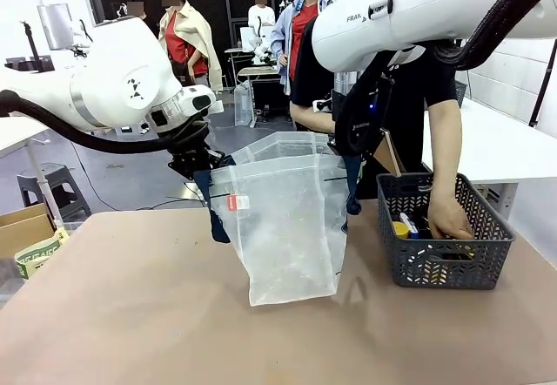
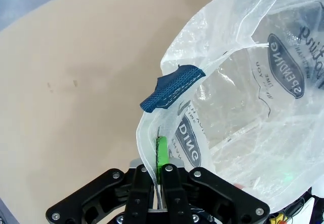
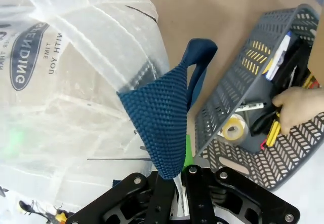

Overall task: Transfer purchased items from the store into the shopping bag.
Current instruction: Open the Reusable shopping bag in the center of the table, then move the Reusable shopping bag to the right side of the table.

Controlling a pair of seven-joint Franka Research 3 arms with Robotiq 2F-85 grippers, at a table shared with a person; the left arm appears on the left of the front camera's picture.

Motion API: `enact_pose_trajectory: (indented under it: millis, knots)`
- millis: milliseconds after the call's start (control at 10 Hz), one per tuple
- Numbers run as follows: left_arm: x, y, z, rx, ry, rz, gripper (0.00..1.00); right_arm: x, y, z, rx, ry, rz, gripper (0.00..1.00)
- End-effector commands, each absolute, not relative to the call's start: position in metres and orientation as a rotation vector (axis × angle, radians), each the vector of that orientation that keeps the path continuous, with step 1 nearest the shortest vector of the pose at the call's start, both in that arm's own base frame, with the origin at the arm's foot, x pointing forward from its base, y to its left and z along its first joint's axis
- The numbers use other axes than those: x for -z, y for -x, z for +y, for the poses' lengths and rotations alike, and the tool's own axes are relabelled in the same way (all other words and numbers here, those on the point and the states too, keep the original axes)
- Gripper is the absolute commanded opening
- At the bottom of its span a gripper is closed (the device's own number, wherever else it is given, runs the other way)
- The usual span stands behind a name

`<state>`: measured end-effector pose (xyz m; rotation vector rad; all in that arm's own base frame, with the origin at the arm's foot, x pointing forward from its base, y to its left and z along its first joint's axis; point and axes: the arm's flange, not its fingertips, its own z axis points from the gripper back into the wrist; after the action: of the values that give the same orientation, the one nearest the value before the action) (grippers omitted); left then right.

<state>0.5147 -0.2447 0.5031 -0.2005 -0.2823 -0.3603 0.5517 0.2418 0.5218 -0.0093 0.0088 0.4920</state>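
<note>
From the front, the shopping bag [image 1: 287,228] stood open on the tan table [image 1: 130,315], with grey floor [image 1: 130,185] beyond; a person's hand [image 1: 450,219] was in the store [image 1: 444,267] beside it. The left wrist view showed the left gripper [image 2: 158,168] clamped on the bag's rim. The right wrist view showed the right gripper [image 3: 179,178] pinching the opposite rim, and purchased items [image 3: 233,128] inside the store.

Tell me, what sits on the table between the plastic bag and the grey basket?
Nothing: the front view shows bare brown tabletop between the shopping bag and the basket; the bag's navy strap hangs at the bag's edge beside that gap.
</note>
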Motion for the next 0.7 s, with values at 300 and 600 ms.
enact_pose_trajectory:
  millis: [300, 600]
  knots:
    - [-0.5054, -0.5092, -0.2423, 0.350, 0.199, -0.289, 0.00, -0.5230, -0.5509, 0.2412, -0.493, 0.011, 0.016, 0.00]
    - [-0.5054, -0.5092, -0.2423, 0.350, 0.199, -0.289, 0.00, -0.5230, -0.5509, 0.2412, -0.493, 0.011, 0.016, 0.00]
